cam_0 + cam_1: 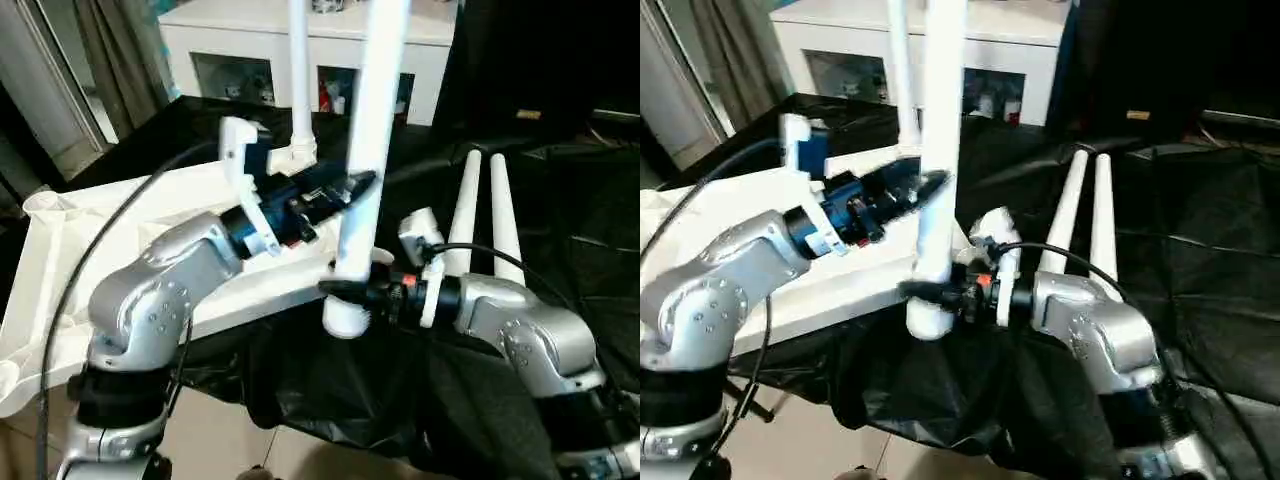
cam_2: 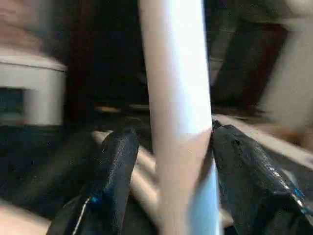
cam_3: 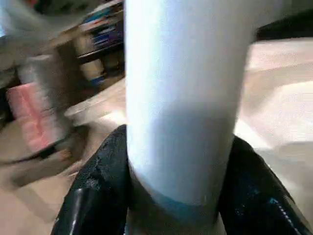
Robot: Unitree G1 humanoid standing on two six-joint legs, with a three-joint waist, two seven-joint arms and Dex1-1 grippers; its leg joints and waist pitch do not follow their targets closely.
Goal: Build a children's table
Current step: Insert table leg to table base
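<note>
A: Leg (image 1: 372,130), item 1 of 4: long white tapered plastic tube, held upright, flared end down, at the near corner of the tabletop (image 1: 60,270). Another leg (image 1: 299,70) stands in a far corner socket; 2 spare legs (image 1: 480,215) lie on the black sheet (image 1: 560,220).

B: Handling?

A: Likely light, hollow, stiff; smooth, so probably slippery. Top-heavy when held low.

B: Grip points?

A: Right gripper (image 1: 345,292) pinches it just above the flare, fingers (image 3: 100,186) pressed to both sides. Left gripper (image 1: 358,188) brackets it higher up; one finger (image 2: 244,171) touches, the other stands off. A low clamp plus a higher steadying hold seems best.
</note>
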